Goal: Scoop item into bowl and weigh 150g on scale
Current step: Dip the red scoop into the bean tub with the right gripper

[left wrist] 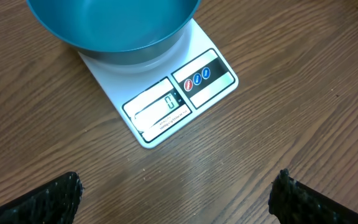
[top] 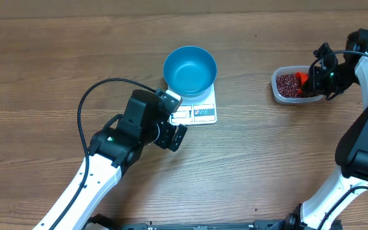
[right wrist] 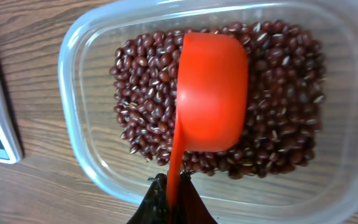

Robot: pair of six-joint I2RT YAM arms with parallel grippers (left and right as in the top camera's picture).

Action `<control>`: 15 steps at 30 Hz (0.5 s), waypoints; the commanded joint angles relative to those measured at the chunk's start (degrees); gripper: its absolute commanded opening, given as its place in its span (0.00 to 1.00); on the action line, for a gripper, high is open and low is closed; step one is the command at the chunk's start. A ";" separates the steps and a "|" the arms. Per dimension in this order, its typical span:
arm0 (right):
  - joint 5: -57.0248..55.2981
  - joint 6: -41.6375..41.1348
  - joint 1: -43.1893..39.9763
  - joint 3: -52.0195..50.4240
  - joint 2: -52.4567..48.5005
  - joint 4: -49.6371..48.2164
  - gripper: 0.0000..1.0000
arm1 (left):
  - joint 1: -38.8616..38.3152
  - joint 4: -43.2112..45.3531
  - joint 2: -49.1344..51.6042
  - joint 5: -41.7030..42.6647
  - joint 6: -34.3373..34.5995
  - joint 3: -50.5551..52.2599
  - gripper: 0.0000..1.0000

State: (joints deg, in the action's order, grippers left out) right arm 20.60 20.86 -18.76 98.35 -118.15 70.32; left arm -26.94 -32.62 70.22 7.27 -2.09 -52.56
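Plastic tub holding beans and orange scoop, blue bowl on scale

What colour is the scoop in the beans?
Orange-red; the scoop shows best in the right wrist view.

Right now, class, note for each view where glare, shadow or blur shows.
Overhead: even, soft light, a pale sheen inside the bowl. Left wrist: the scale is sharp, while the left arm's dark jaws at the bottom corners look soft. Right wrist: the beans are crisp, the red scoop carries a dull highlight, and pale glare runs along the tub rim.
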 commanded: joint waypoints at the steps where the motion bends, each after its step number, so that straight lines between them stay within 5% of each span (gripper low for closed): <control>1: 3.56 0.17 -0.07 -0.70 -1.25 1.18 0.04 | 0.31 0.00 0.17 -0.37 -0.52 -1.18 1.00; 15: 8.44 -3.74 -0.07 -5.11 -1.25 -0.61 0.04 | 0.31 0.00 0.17 -0.37 -0.55 -1.18 1.00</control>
State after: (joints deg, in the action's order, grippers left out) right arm 26.20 18.46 -18.79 94.85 -118.52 69.67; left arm -26.94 -32.62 70.22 7.25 -2.09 -52.56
